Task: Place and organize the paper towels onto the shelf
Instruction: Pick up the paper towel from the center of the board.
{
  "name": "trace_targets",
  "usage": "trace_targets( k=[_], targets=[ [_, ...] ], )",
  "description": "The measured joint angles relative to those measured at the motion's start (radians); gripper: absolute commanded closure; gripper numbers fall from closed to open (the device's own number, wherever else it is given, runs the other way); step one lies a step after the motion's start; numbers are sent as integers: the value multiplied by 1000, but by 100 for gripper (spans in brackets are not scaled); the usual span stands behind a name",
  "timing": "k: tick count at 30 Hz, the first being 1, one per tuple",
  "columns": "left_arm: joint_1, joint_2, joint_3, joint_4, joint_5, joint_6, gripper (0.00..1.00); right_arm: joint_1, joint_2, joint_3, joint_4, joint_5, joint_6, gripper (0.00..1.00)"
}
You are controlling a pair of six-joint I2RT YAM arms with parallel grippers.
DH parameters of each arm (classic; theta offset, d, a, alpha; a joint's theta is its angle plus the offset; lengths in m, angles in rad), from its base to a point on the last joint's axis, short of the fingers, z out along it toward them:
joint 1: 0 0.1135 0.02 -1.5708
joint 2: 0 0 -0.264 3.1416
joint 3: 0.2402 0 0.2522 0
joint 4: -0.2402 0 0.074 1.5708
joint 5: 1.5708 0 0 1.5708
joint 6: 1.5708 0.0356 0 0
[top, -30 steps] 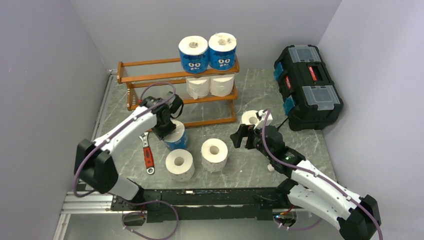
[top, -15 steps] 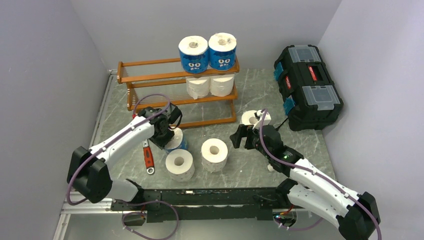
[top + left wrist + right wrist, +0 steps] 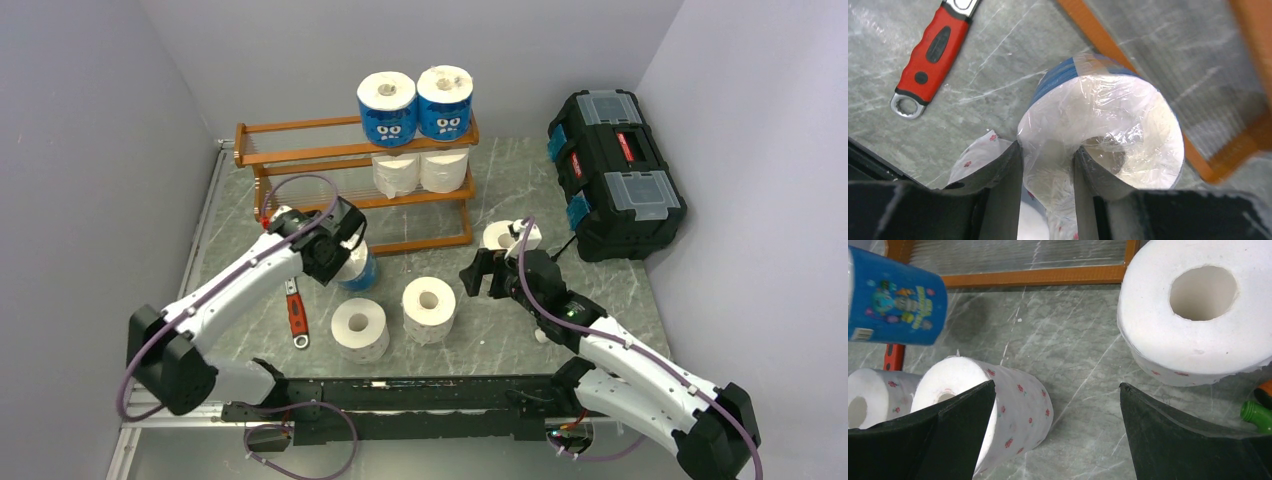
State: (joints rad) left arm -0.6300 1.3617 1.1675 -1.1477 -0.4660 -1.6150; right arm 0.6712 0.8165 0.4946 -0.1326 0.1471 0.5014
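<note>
My left gripper [image 3: 345, 250] is shut on a blue-wrapped paper towel roll [image 3: 1108, 117], one finger in its core and one outside, holding it off the table in front of the shelf [image 3: 300, 152]. The roll also shows in the top view [image 3: 358, 268] and the right wrist view [image 3: 895, 302]. Two blue-wrapped rolls [image 3: 387, 108] stand on the shelf's top tier, two white rolls [image 3: 420, 172] on the middle tier. My right gripper [image 3: 480, 275] is open and empty between a white roll [image 3: 428, 308] and another white roll [image 3: 505, 236]. A third white roll [image 3: 359, 328] stands nearer.
A red-handled wrench [image 3: 296, 312] lies left of the loose rolls; it also shows in the left wrist view [image 3: 933, 52]. A black toolbox [image 3: 615, 170] stands at the right. A green and orange object [image 3: 1258, 407] shows beside the right roll in the right wrist view.
My left gripper still holds the blue-wrapped roll and has barely moved. The right arm has barely moved.
</note>
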Motion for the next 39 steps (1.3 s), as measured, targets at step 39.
trace_targets(
  k=[39],
  targets=[
    [328,-566,-690,1604,1064,159,100,-201,-39,-17,856,-804,432,0]
  ],
)
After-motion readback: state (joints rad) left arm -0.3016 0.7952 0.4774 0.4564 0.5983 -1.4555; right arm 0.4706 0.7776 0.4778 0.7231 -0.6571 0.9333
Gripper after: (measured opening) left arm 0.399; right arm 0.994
